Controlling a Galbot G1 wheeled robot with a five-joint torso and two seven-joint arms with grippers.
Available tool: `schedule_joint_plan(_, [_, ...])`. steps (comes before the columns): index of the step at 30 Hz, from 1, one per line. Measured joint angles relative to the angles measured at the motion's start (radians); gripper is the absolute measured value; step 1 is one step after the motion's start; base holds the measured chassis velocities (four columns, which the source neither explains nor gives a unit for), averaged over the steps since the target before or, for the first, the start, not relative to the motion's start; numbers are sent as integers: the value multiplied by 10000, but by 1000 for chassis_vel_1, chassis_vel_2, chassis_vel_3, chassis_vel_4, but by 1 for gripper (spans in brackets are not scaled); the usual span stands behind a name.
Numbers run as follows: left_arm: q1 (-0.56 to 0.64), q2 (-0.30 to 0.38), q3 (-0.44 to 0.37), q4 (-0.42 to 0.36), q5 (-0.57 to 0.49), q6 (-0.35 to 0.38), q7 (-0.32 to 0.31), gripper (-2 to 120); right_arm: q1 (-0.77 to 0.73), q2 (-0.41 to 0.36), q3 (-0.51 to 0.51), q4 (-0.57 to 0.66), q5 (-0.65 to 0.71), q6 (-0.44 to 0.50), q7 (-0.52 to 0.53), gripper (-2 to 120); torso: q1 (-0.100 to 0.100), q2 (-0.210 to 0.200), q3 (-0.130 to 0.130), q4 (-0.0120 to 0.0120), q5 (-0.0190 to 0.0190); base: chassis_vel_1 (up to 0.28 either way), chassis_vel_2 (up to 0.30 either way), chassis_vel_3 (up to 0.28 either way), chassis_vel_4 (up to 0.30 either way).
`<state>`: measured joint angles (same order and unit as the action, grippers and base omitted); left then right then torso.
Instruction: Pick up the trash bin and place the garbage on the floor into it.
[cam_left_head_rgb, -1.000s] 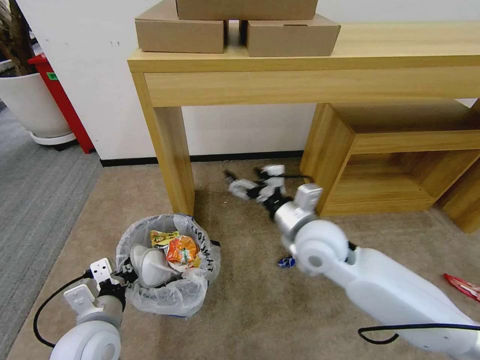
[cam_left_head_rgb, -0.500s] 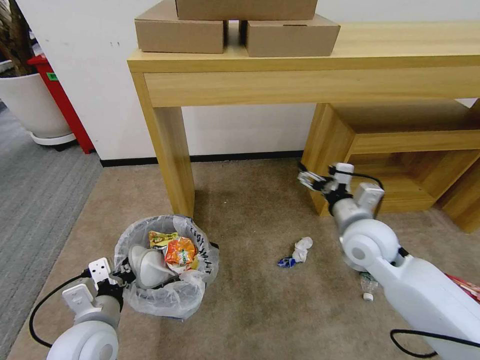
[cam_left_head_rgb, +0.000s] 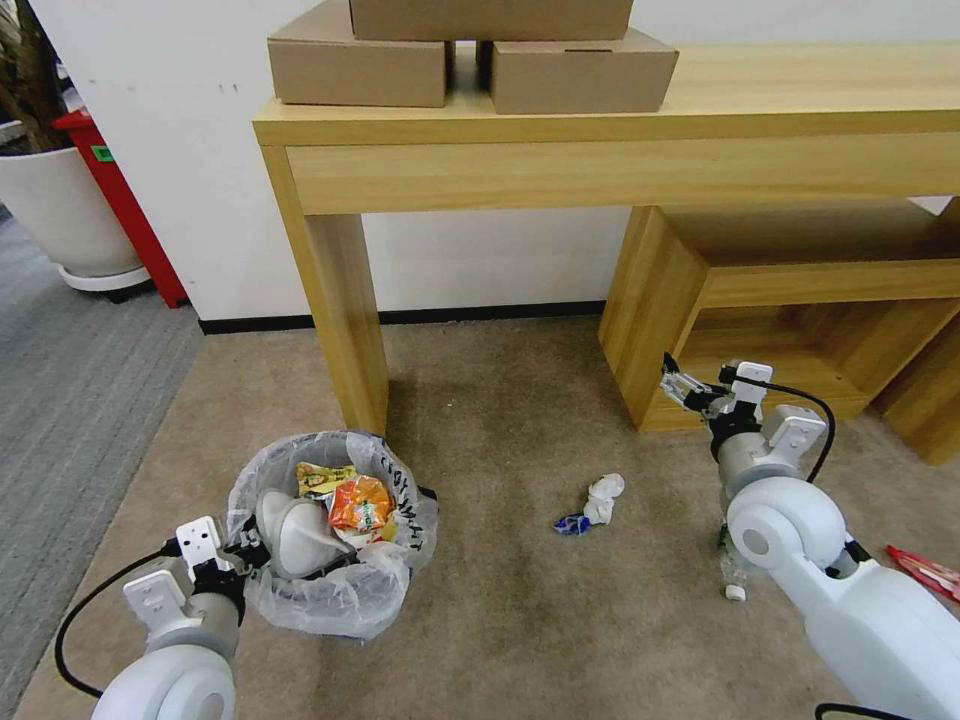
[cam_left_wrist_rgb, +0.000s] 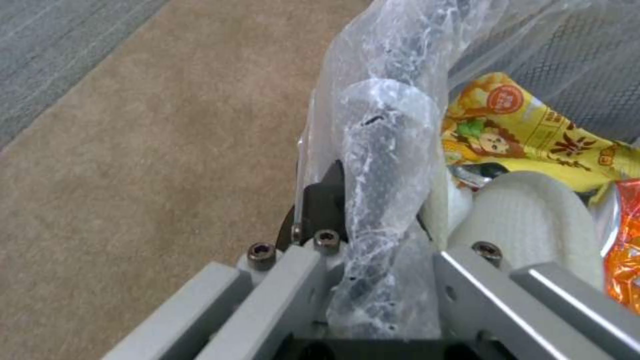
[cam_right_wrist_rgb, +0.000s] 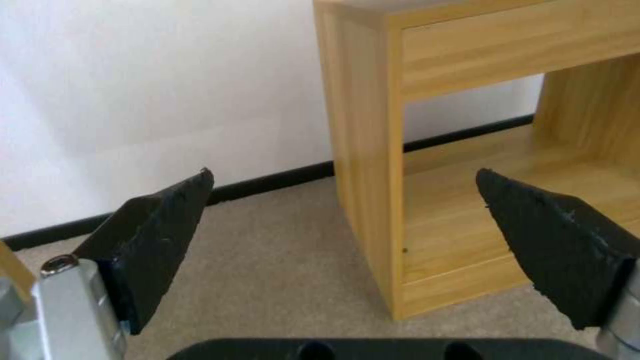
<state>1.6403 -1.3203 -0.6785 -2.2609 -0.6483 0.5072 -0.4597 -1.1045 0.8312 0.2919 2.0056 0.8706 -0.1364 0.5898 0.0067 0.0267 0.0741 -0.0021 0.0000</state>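
The trash bin (cam_left_head_rgb: 330, 580), lined with a crinkly clear bag, stands on the beige floor (cam_left_head_rgb: 500, 620) near the desk leg. Inside it lie a white slipper (cam_left_head_rgb: 295, 530), an orange wrapper (cam_left_head_rgb: 365, 502) and a yellow wrapper (cam_left_head_rgb: 325, 476). My left gripper (cam_left_head_rgb: 245, 552) is shut on the bin's near-left rim; the left wrist view shows that bagged rim (cam_left_wrist_rgb: 383, 150) clamped in the left gripper (cam_left_wrist_rgb: 373, 210). My right gripper (cam_left_head_rgb: 680, 385) hangs open and empty before the low shelf, and in the right wrist view the right gripper (cam_right_wrist_rgb: 347, 235) is spread wide. On the carpet lie a white tissue (cam_left_head_rgb: 606, 494), a blue-white wrapper (cam_left_head_rgb: 572, 523), a small bottle (cam_left_head_rgb: 735, 572) partly behind my right arm, and a red wrapper (cam_left_head_rgb: 930, 572).
A wooden desk (cam_left_head_rgb: 600, 150) with cardboard boxes (cam_left_head_rgb: 360, 65) stands against the wall, its leg (cam_left_head_rgb: 345, 310) just behind the bin. A low wooden shelf (cam_left_head_rgb: 800, 290) sits at the right. Grey ribbed carpet (cam_left_head_rgb: 70, 400), a white planter (cam_left_head_rgb: 60, 215) and a red stand (cam_left_head_rgb: 125, 200) are at the left.
My right arm has swung from the middle of the carpet to the right, toward the low shelf, uncovering the tissue and bottle. My left gripper has kept its hold on the bin.
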Motion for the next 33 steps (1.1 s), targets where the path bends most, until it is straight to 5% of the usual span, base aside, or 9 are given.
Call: schedule_joint_plan(33, [-1,1,-8,52,-46,-157,-38,1,-185,134,-57,-125,-382,276,-263,100,0,0,0,2,0,-73,-66,-68,-78])
